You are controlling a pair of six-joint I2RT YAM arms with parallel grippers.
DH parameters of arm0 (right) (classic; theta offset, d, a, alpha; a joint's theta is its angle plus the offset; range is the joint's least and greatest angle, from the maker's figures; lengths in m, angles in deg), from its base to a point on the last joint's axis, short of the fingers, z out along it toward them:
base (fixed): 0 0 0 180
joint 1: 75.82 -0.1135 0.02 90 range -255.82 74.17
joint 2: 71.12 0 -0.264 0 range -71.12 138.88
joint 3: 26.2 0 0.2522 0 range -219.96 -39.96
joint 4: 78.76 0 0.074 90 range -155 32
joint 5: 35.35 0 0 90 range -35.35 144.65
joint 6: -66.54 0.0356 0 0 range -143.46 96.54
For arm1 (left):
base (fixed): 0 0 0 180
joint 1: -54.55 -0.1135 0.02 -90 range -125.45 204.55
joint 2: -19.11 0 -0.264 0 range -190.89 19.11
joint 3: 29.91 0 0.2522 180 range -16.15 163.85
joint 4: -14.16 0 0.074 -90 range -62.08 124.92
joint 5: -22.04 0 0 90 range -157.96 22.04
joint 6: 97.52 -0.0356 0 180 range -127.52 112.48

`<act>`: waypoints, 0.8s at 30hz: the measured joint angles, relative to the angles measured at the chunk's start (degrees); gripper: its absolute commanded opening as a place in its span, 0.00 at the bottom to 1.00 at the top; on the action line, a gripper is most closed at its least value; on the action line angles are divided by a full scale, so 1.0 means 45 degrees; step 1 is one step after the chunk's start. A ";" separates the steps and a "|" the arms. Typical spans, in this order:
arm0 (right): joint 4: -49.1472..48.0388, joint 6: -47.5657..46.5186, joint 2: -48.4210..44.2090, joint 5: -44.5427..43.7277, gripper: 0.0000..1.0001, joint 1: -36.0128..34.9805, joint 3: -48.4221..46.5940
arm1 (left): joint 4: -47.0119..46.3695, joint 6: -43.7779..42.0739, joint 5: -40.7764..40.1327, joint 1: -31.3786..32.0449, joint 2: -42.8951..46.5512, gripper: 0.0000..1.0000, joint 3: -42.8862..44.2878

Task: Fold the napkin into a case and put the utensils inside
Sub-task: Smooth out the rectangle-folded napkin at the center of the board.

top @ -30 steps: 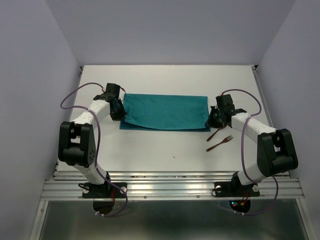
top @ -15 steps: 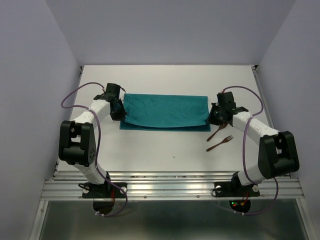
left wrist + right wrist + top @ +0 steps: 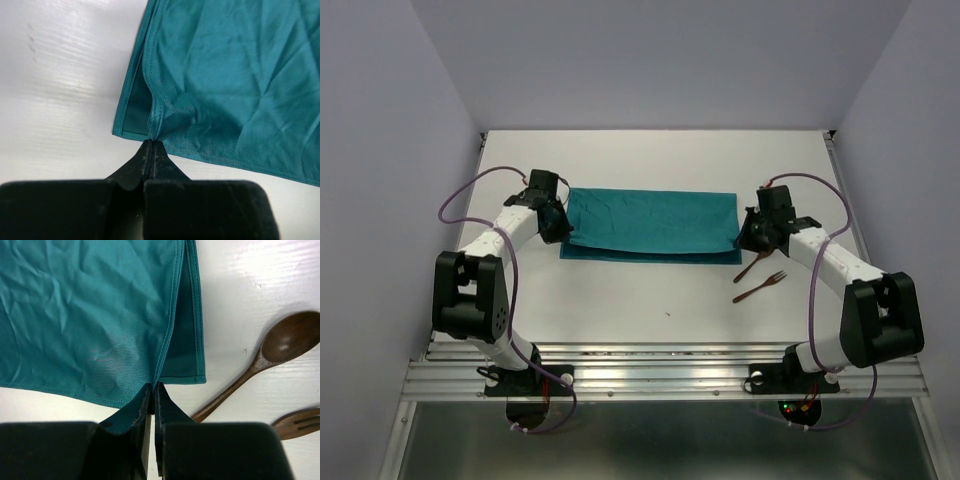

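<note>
Pinches the napkin by its top layer at both ends: left pincer clenched on the near-left corner, right pincer clenched on the near-right corner. Lies folded between them, toward the far edge of the table. Spoon and fork just beside the right pincer.

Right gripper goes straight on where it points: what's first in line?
The napkin: the right gripper is shut on its upper layer's edge, cloth straight ahead. The spoon lies off to the side.

You see the teal napkin folded in half, wide, its top layer lifted at both near corners. A brown spoon and fork lie at its 4 o'clock.
</note>
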 measured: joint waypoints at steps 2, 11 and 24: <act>0.0010 0.0010 0.0204 0.0141 0.03 0.0000 0.0175 | -0.0097 0.0053 0.0015 0.0000 -0.0131 0.00 -0.0384; -0.0049 -0.0039 0.0801 0.0423 0.03 0.0000 0.0651 | -0.0495 0.0267 0.0015 0.0000 -0.0510 0.00 -0.0942; -0.0058 -0.0087 0.0865 0.0515 0.05 0.0000 0.0680 | -0.0549 0.0345 -0.0087 0.0000 -0.0636 0.00 -0.0947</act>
